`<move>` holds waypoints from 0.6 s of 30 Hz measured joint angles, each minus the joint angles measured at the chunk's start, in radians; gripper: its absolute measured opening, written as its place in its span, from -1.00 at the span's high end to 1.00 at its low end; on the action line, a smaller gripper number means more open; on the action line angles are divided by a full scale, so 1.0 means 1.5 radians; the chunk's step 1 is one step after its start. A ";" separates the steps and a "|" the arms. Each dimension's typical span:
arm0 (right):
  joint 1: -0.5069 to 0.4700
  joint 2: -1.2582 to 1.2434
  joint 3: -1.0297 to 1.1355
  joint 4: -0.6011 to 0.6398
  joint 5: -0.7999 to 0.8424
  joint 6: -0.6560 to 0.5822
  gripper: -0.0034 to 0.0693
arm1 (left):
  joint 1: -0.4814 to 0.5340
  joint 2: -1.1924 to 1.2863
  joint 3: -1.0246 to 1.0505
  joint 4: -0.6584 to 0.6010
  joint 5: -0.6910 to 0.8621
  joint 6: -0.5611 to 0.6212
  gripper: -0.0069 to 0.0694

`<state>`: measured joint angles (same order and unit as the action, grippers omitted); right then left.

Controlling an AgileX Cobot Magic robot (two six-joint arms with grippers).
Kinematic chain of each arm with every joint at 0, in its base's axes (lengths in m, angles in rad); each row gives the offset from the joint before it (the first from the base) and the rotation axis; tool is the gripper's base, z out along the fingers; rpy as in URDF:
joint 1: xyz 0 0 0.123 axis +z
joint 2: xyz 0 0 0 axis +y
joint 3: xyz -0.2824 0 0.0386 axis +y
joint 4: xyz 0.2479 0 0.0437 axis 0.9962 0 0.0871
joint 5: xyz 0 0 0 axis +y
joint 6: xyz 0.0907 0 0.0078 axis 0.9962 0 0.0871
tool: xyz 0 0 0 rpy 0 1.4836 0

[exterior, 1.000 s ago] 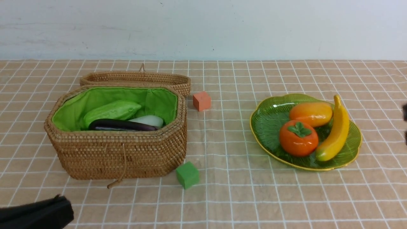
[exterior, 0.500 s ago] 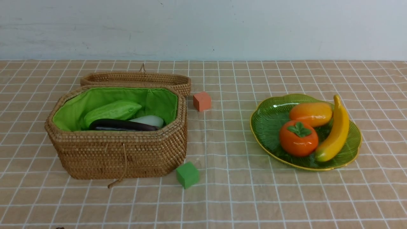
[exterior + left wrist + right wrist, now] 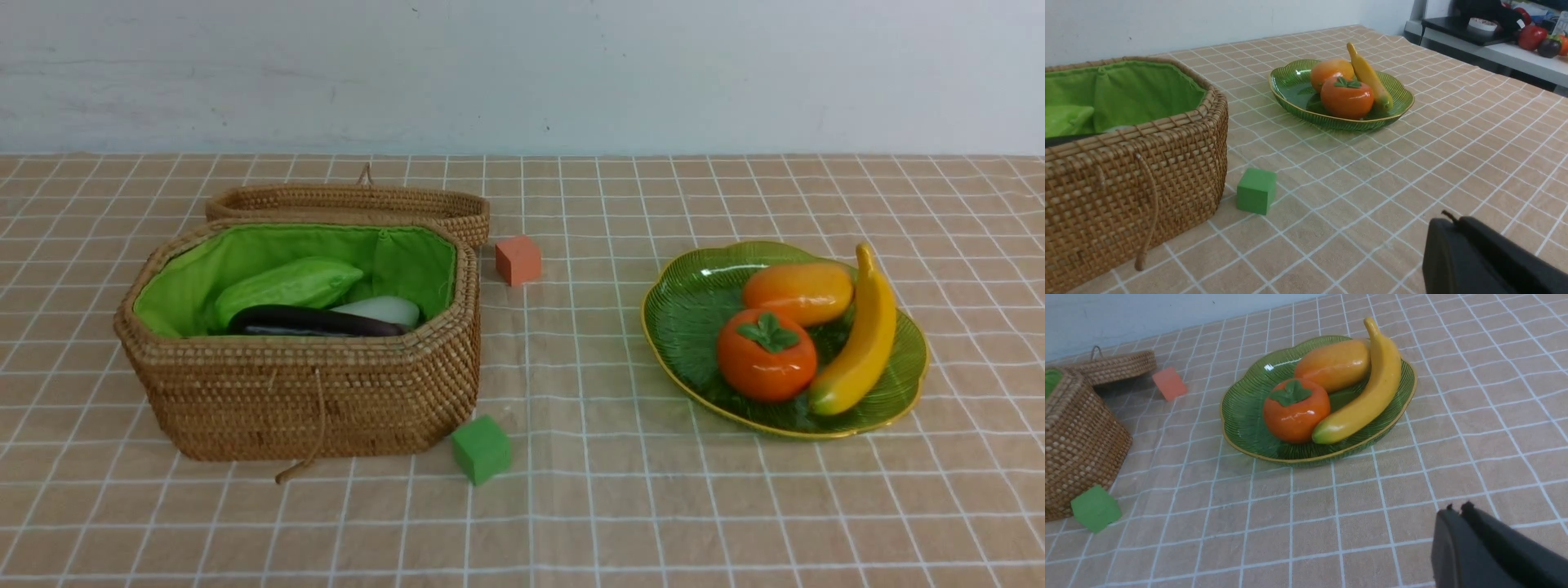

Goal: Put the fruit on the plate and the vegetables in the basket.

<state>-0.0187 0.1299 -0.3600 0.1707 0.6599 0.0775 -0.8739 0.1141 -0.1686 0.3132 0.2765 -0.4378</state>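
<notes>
Basket [image 3: 310, 392]: gourd [image 3: 286, 283], eggplant [image 3: 314, 320], radish [image 3: 384, 309] inside; lid [image 3: 351, 202] open behind.
Plate [image 3: 694, 302]: persimmon [image 3: 766, 354], mango [image 3: 798, 292], banana [image 3: 861, 339].
Left gripper [image 3: 1447, 218]: jaws closed, empty.
Right gripper [image 3: 1457, 509]: jaws closed, empty.

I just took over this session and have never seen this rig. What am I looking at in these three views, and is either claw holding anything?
This is a two-armed table robot. One camera sits between the arms looking forward; the other two ride on the wrists.

In the front view, the open basket holds a green gourd, an eggplant and a white radish. The plate carries a persimmon, a mango and a banana. An orange cube and a green cube lie loose on the cloth.

The dark shapes in the wrist views are the left claw and the right claw, both shut and empty.
</notes>
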 joint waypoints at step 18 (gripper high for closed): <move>0.000 -0.094 0.253 -0.001 -0.189 -0.100 0.96 | 0.000 0.000 0.000 0.001 0.013 -0.001 0.85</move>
<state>-0.0187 -0.0109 0.0200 0.1691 0.3772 -0.0723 -0.8739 0.1141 -0.1686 0.3142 0.2960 -0.4387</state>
